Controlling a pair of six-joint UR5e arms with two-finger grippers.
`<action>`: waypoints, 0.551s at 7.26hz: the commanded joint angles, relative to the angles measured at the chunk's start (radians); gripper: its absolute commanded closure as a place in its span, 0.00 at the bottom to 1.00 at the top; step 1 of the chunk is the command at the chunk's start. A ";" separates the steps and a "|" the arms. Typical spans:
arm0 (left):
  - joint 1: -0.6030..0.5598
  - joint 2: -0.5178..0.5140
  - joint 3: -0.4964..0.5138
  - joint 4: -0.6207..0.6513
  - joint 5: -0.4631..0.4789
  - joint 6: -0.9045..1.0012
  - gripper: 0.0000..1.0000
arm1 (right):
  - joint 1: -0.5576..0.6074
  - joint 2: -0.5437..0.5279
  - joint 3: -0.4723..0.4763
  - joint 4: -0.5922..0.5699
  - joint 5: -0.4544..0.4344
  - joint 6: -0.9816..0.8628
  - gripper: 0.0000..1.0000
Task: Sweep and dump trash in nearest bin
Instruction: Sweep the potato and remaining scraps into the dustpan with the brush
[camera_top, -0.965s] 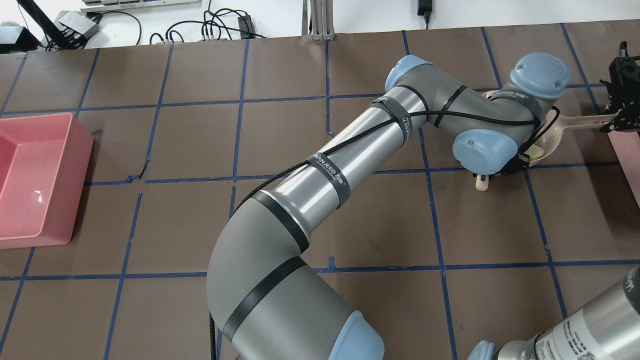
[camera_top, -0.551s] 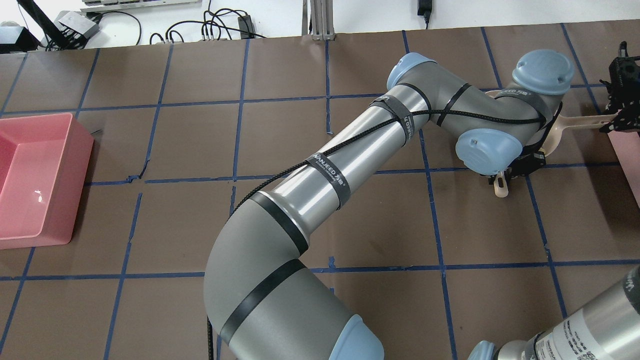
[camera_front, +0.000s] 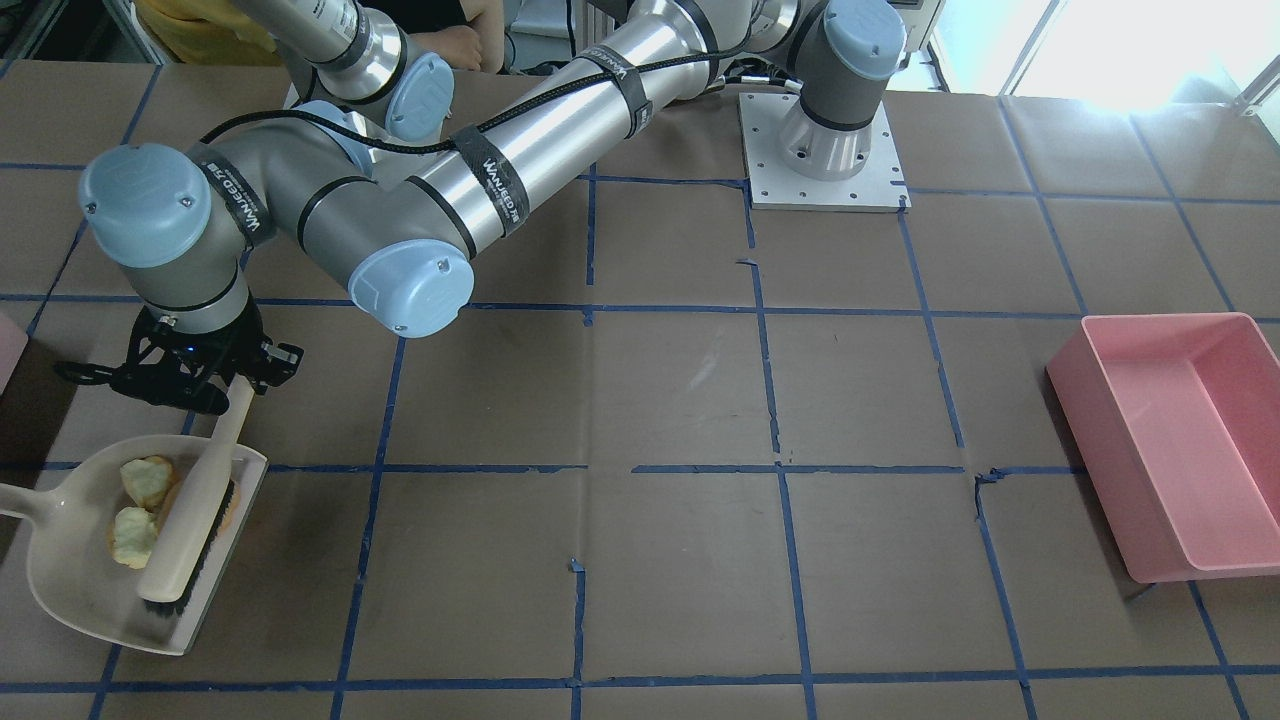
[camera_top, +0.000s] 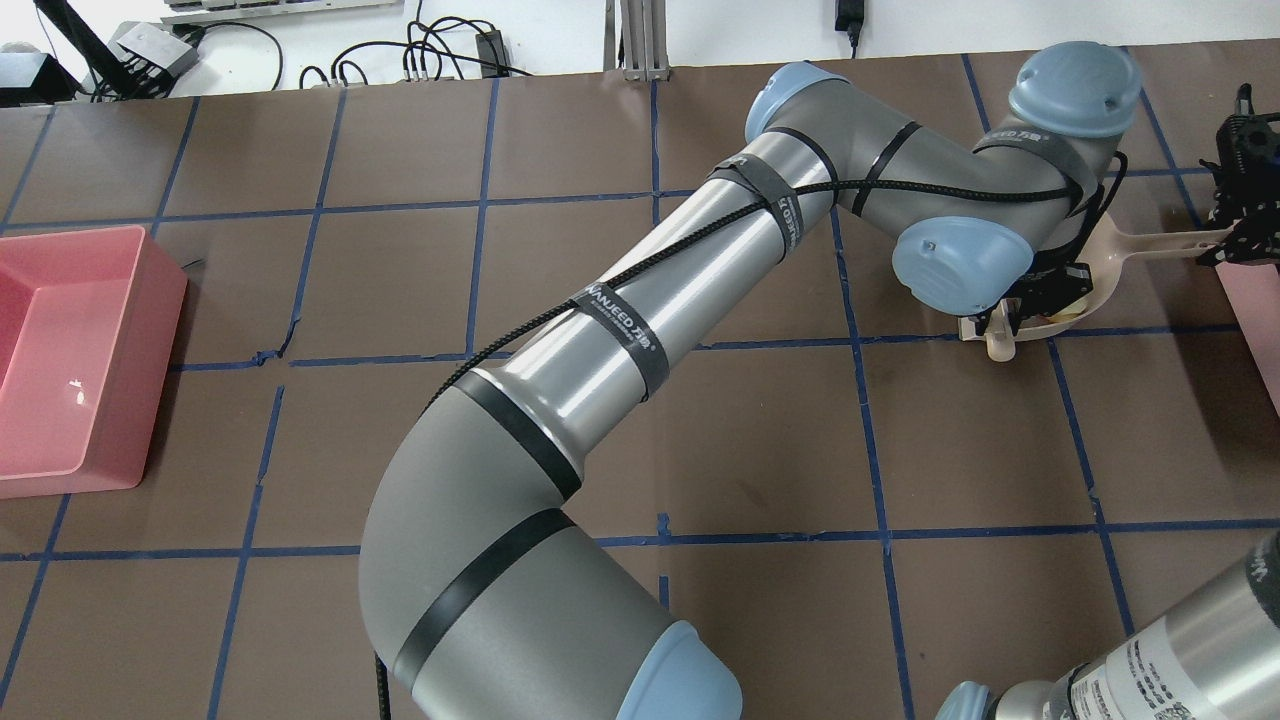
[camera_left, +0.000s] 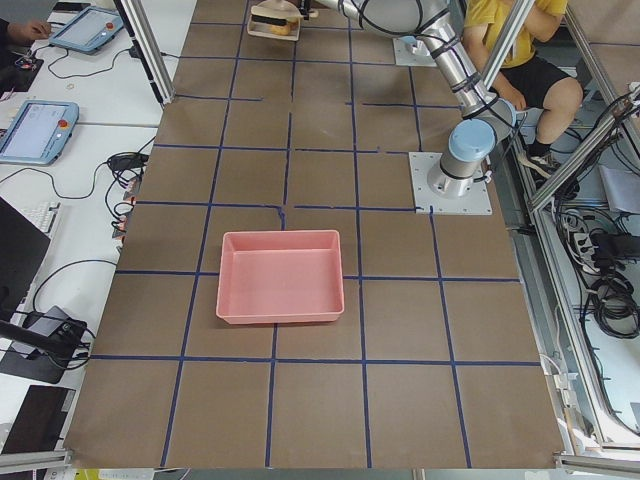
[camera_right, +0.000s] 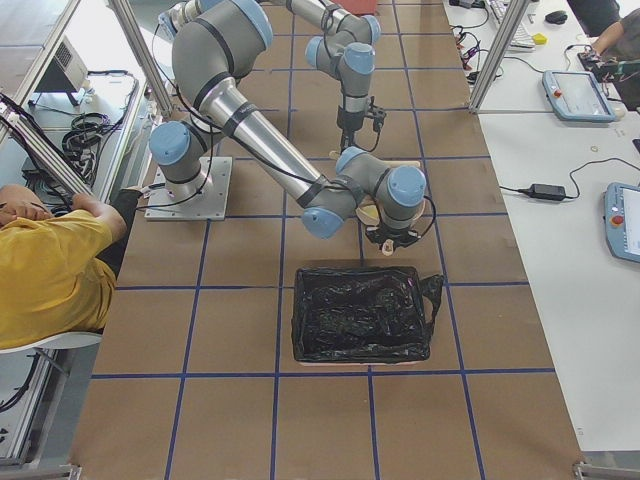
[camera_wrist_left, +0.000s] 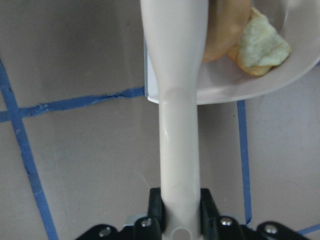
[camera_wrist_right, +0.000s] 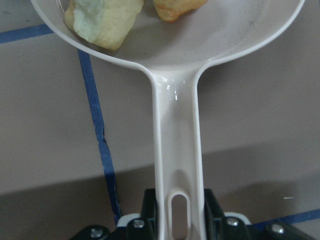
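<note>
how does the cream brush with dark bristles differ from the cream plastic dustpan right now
The cream brush with dark bristles is long and narrow; the cream plastic dustpan is a wide scoop. The brush lies inside the dustpan, which holds the pale trash chunks. The left gripper clamps the brush, the right gripper the dustpan's handle. Both are cream plastic.

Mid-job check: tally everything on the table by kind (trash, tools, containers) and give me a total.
Trash pieces in the dustpan: 3 (pale chunk, second pale chunk, orange oval)
Tools: 2 (dustpan, brush)
Containers: 2 (pink tray, black-lined bin)
Total: 7
</note>
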 joint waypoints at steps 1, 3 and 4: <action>0.007 0.021 -0.024 0.004 0.009 0.019 0.99 | -0.001 0.000 0.000 0.000 0.002 0.000 1.00; 0.034 0.050 -0.029 -0.020 0.052 0.033 0.98 | -0.014 0.002 -0.002 0.003 0.044 0.000 1.00; 0.063 0.094 -0.067 -0.078 0.095 0.053 0.98 | -0.020 -0.001 -0.007 0.008 0.073 0.001 1.00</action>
